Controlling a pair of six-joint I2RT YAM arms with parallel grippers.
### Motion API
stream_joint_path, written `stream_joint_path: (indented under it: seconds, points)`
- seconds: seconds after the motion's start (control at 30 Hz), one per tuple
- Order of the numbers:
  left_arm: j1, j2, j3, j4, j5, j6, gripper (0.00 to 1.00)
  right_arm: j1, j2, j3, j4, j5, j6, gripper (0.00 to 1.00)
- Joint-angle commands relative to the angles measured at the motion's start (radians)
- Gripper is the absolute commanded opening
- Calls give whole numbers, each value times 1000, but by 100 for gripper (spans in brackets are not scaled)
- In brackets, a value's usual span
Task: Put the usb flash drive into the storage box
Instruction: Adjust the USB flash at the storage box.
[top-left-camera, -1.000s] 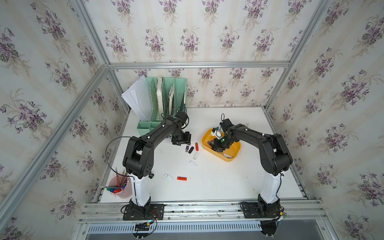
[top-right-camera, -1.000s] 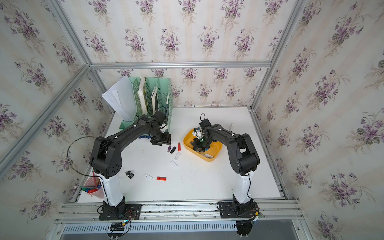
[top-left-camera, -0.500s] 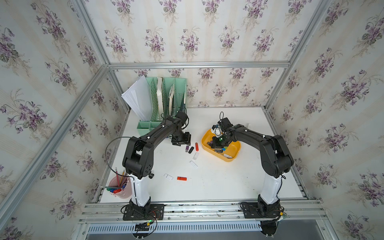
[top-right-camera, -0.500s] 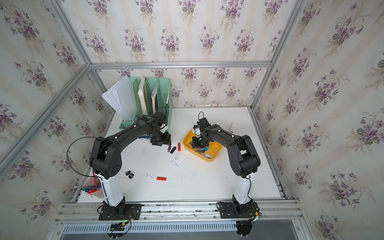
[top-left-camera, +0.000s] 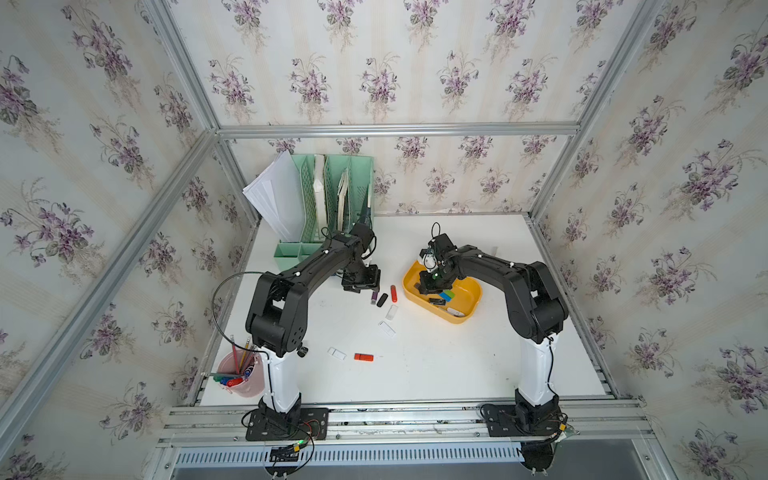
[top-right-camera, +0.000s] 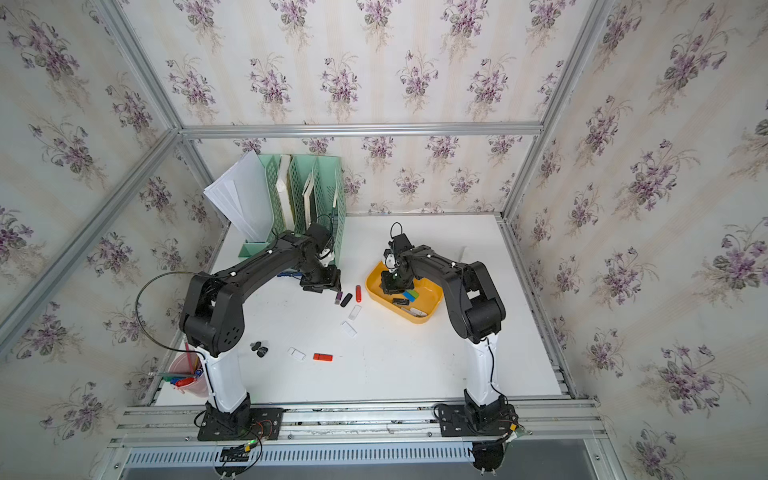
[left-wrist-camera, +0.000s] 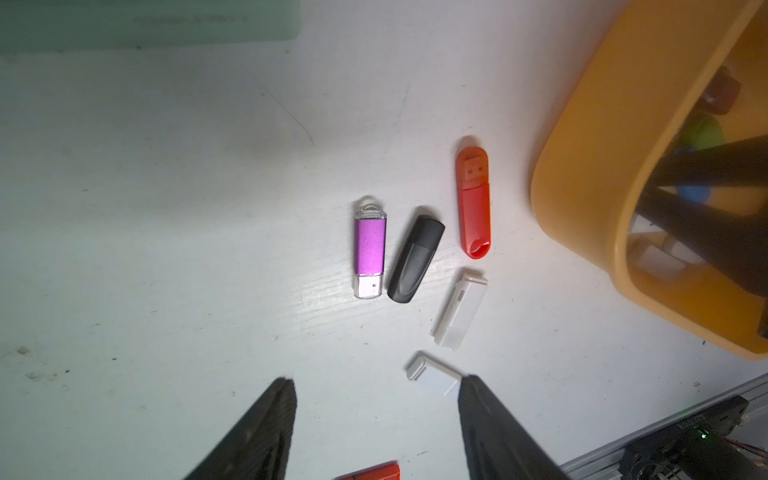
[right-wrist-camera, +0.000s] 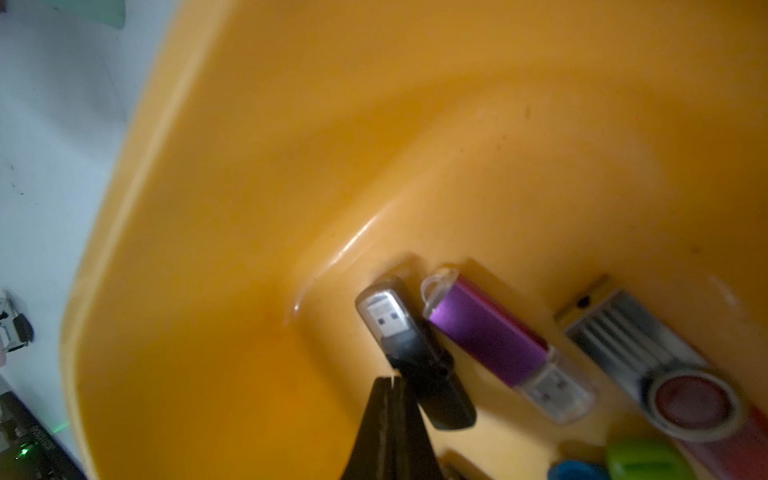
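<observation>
The storage box (top-left-camera: 465, 309) is a yellow-orange tray at the table's middle right. My right gripper (right-wrist-camera: 388, 379) is shut and empty, low inside the box (right-wrist-camera: 208, 208), its tips beside a black drive (right-wrist-camera: 415, 353). A purple drive (right-wrist-camera: 490, 340) and a silver swivel drive (right-wrist-camera: 648, 365) also lie in there. My left gripper (left-wrist-camera: 376, 386) hangs open over the table just left of the box (left-wrist-camera: 582, 174). Ahead of it lie a purple usb flash drive (left-wrist-camera: 370, 247), a black one (left-wrist-camera: 415, 259), a red one (left-wrist-camera: 473, 203) and a white one (left-wrist-camera: 459, 309). Another white drive (left-wrist-camera: 432, 374) lies by one fingertip.
A mint-green file organizer (top-left-camera: 332, 199) with papers stands at the back left, close behind the left arm. A pink pen cup (top-left-camera: 241, 374) sits at the front left corner. A white drive (top-left-camera: 336, 353) and a red drive (top-left-camera: 363, 357) lie nearer the front edge.
My right gripper has shifted slightly to the left inside the box, still shut. The left arm and the drives on the table have not moved.
</observation>
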Motion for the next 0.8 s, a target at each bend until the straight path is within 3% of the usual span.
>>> stream_joint_path:
  seconds: [0.0, 0.3, 0.77]
  points:
    - [2, 5, -1, 8, 3, 9, 67, -1, 11, 8, -18, 109, 0, 0]
    - [5, 8, 2, 6, 4, 14, 67, -32, 28, 65, -56, 244, -1, 0]
    - [6, -1, -13, 9, 9, 9, 67, -35, -80, -15, -47, 158, -46, 0]
